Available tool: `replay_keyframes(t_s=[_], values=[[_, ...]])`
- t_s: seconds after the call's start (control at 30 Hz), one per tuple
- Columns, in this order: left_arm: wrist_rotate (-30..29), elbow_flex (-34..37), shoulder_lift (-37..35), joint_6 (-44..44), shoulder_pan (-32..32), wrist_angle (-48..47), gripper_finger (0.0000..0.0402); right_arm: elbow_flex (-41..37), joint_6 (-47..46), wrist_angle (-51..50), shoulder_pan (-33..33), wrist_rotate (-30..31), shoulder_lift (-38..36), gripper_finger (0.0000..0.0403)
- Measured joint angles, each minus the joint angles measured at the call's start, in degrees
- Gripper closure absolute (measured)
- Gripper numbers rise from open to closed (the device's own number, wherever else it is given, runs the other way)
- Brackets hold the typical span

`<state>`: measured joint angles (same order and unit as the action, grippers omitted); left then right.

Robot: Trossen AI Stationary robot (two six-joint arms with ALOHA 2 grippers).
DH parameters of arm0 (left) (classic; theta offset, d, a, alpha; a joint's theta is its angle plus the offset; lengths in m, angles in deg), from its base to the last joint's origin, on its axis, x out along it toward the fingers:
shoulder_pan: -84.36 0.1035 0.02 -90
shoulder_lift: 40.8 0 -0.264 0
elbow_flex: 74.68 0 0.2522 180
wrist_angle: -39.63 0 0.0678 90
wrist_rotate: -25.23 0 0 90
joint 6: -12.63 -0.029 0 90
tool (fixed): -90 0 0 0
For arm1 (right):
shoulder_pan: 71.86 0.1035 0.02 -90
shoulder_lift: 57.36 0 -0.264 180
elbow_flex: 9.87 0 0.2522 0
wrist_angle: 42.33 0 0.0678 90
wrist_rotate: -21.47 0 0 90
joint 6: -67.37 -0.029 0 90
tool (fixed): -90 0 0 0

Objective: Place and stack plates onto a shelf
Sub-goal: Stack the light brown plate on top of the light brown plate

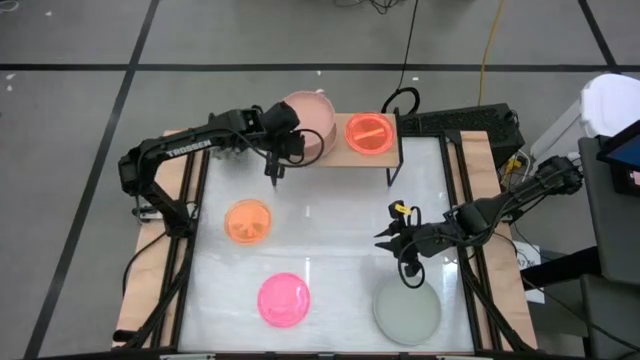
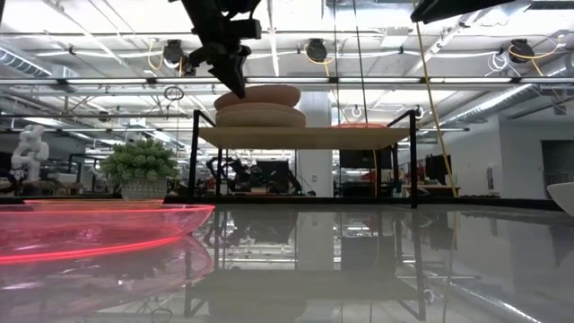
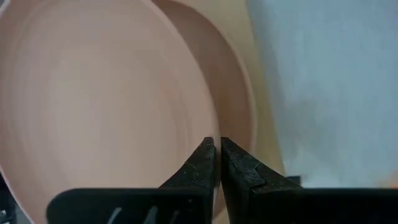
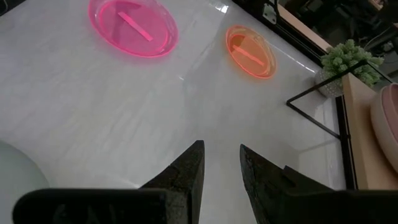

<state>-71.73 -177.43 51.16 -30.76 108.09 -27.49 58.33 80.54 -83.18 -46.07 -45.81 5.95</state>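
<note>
My left arm reaches across to the shelf (image 1: 392,150), its left gripper (image 1: 272,172) closed on the near rim of the pink plate (image 1: 310,120) stacked on the shelf's left half, with an orange plate (image 1: 369,132) on the right half. My right arm is held high over the counter (image 1: 330,240), its right gripper (image 1: 392,238) slightly spread and empty beside the grey-green plate (image 1: 407,310). A second orange plate (image 1: 247,221) and a magenta plate (image 1: 284,300) lie on the counter.
</note>
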Motion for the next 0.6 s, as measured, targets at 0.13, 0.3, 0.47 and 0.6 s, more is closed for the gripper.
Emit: replay_keyframes(t_s=[0.13,0.3,0.47,0.6], values=[[0.32,-0.04,0.31,0.38,-0.40,0.38,0.0381,0.00,0.17,-0.02,0.00,0.00,0.00,0.0314],[0.53,-0.04,0.74,1.12,-0.51,1.20,0.0379,0.00,0.17,-0.02,0.00,0.00,0.00,0.0314],[0.73,0.01,0.86,2.72,-0.61,4.08,0.0377,0.00,0.13,-0.31,0.00,-0.02,0.00,0.0314],[0.74,-0.02,0.87,2.80,-0.62,3.96,0.0377,0.00,0.07,-0.71,0.00,-0.02,0.00,0.0314]])
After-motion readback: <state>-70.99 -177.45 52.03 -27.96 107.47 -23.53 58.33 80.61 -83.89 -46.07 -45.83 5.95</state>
